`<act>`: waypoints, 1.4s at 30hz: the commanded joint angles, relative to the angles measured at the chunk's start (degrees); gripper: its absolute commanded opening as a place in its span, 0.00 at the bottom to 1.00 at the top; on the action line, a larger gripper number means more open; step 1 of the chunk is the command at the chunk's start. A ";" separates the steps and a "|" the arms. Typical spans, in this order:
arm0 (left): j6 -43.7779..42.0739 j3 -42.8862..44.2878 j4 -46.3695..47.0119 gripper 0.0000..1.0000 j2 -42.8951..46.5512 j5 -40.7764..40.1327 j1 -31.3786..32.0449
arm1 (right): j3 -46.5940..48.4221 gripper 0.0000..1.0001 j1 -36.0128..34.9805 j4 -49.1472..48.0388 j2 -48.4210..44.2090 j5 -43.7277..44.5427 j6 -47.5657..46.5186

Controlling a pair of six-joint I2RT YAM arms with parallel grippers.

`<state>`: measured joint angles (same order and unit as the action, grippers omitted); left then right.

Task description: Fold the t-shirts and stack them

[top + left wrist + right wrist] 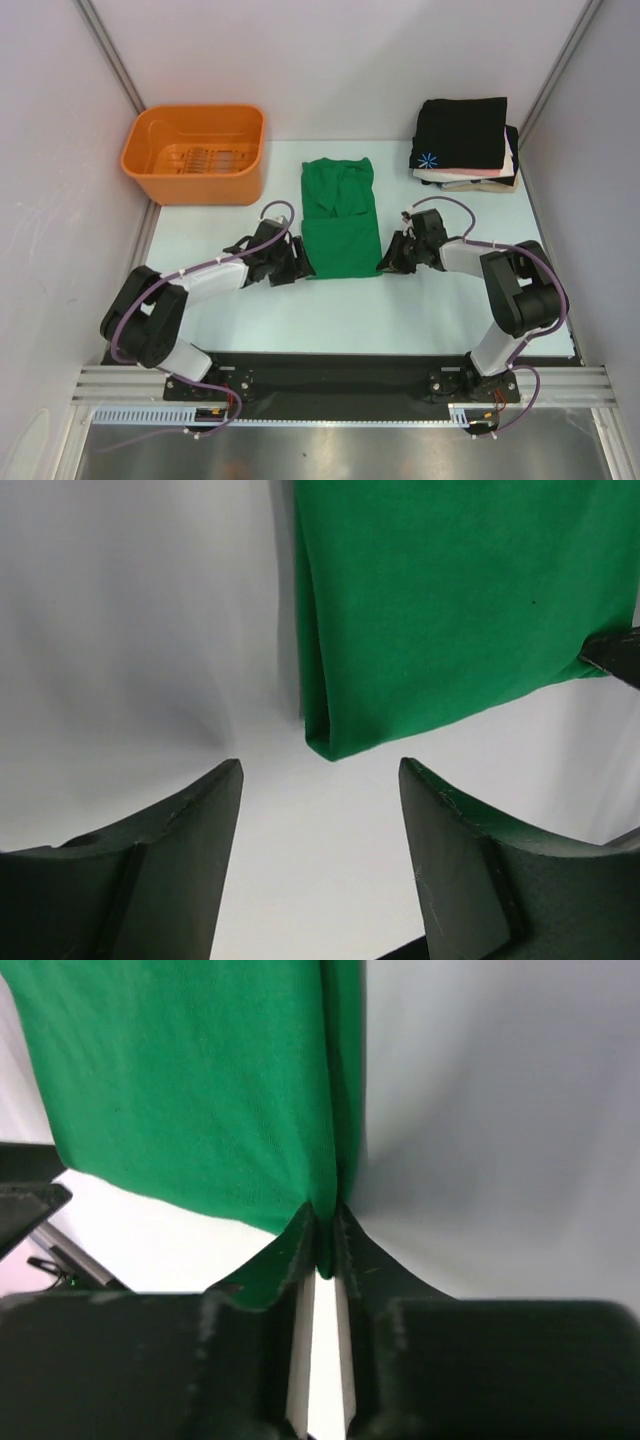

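Note:
A plain bright green t-shirt [338, 215] lies partly folded, a long strip in the middle of the table. My left gripper [298, 262] is open and empty, just short of the shirt's near left corner [325, 742]. My right gripper [388, 258] is shut on the shirt's near right corner [326, 1250]. A stack of folded shirts stands at the back right, with a black one bearing a blue-white starburst [460, 135] on top and pink and white edges [470, 180] below it.
An orange plastic basket [196, 153] stands at the back left. White walls close in the table on the left, back and right. The bare white table top [340, 310] runs between the shirt and the arm bases.

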<state>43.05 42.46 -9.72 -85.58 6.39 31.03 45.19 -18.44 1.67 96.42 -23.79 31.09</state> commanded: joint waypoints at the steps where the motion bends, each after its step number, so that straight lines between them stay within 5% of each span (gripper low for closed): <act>1: 1.69 -1.24 4.70 0.70 -0.99 1.52 0.44 | -2.55 0.10 -0.11 -0.79 -0.35 0.76 -0.15; 8: 2.65 -1.41 6.81 0.64 -3.54 0.99 1.05 | -4.41 0.02 -1.34 -1.06 -0.89 0.24 0.37; 14: 3.53 -1.50 9.45 0.48 -6.79 1.08 1.32 | -5.90 0.00 -2.13 -2.71 -0.97 -0.46 0.72; 18: 4.41 -2.03 12.44 0.01 -7.41 2.22 1.58 | -7.04 0.00 -2.92 -2.73 -2.20 -0.64 0.99; 26: 4.67 -3.52 3.22 0.00 2.33 -1.12 5.09 | -9.77 0.00 -6.34 5.59 -14.13 2.43 2.13; 42: 22.17 -7.48 -22.61 0.00 33.72 -10.70 29.00 | -8.90 0.00 -25.59 38.14 -50.88 14.74 19.88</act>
<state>60.64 33.63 -26.33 -54.63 -1.98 58.65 35.46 -41.54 32.80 49.39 -11.92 44.66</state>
